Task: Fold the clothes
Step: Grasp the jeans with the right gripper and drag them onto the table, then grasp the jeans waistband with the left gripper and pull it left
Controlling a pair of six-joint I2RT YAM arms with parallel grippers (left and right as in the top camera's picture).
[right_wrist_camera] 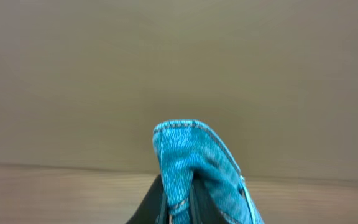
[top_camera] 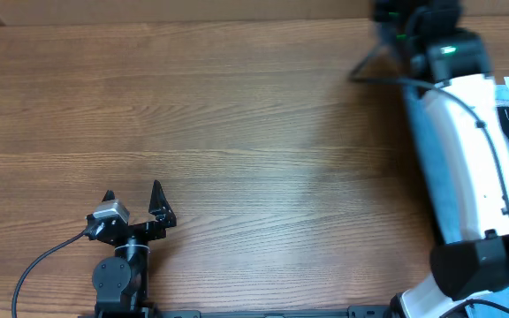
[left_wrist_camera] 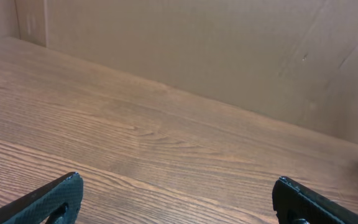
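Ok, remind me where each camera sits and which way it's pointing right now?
Overhead: above the table, looking straight down; shows the open left gripper and the white right arm.
Left wrist: on the left arm, looking forward across the wood to a tan wall; its fingers frame the bottom corners.
Right wrist: looks level at a plain backdrop; the right gripper is shut on a fold of jeans.
Shared: overhead and left wrist both show the table and the left gripper.

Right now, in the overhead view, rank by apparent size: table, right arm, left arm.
1. table
2. right arm, possibly enlarged by being nearer the camera
3. left arm
The frame edges cut off both arms, so this covers only their visible parts.
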